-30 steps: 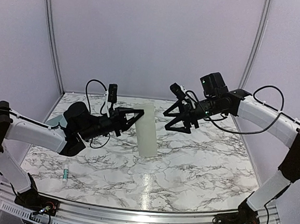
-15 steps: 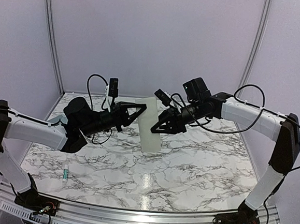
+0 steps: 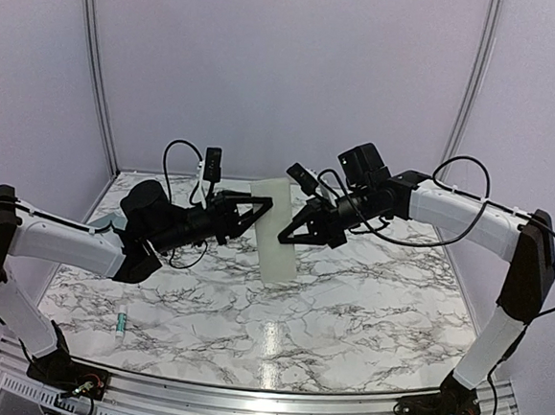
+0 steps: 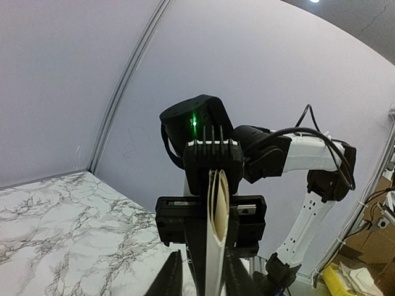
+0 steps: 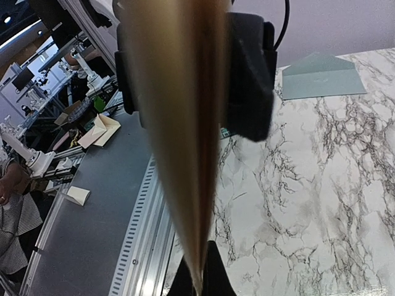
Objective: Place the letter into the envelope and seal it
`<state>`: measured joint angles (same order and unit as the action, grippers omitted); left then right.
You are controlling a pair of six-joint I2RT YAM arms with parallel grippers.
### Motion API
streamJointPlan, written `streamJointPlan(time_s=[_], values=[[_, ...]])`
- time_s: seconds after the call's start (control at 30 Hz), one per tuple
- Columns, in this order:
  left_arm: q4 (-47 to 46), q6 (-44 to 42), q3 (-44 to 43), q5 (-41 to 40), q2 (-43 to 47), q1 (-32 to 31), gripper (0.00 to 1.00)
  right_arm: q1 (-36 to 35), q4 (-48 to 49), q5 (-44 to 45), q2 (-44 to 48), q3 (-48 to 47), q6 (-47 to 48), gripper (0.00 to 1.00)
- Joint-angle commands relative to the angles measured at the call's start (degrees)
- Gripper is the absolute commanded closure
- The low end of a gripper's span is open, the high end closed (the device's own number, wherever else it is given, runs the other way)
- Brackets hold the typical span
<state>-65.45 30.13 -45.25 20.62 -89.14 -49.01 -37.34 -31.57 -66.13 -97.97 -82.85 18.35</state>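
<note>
The letter [image 3: 274,231], a tan folded sheet, hangs upright in the air over the middle of the table. My right gripper [image 3: 286,235] is shut on its right edge; in the right wrist view the sheet [image 5: 185,123] runs edge-on into the pinched gripper [image 5: 199,275]. My left gripper [image 3: 261,206] is at the sheet's upper left edge. In the left wrist view the letter [image 4: 217,222] stands between the parted fingers of that gripper [image 4: 202,262], against the right one and clear of the left one. The grey-blue envelope [image 5: 321,77] lies flat at the table's far left, partly behind the left arm [image 3: 106,221].
A small white-green tube [image 3: 121,323] lies near the front left of the marble table [image 3: 365,311]. Booth walls close the back and sides. A metal rail [image 3: 262,403] runs along the near edge.
My right arm swung in from the right and its jaws closed on the letter's edge. My left gripper's jaws have parted a little. The letter stayed almost in place.
</note>
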Motion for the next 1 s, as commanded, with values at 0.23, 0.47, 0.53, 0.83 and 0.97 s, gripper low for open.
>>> streamJointPlan(time_s=[0.23, 0.47, 0.53, 0.83, 0.97], values=[[0.6, 0.7, -0.6, 2.6, -1.6, 0.3, 0.98, 0.5, 2.7, 0.5, -1.2, -3.1, -3.1, 0.71], [0.6, 0.1, -0.6, 1.2, -1.1, 0.3, 0.98, 0.6, 3.1, -1.3, -3.3, -4.0, -4.4, 0.81], [0.6, -0.2, -0.5, 1.2, -1.0, 0.4, 0.96, 0.6, 3.0, -1.5, -3.6, -4.3, -4.3, 0.93], [7.6, -3.4, 3.6, -5.8, 4.1, 4.3, 0.38, 7.5, 0.8, -1.2, -1.9, -2.7, -0.7, 1.00], [21.8, -8.3, 4.6, -15.1, 10.1, 7.5, 0.01, 12.1, -0.7, 1.5, 0.7, 2.4, 4.7, 1.00]])
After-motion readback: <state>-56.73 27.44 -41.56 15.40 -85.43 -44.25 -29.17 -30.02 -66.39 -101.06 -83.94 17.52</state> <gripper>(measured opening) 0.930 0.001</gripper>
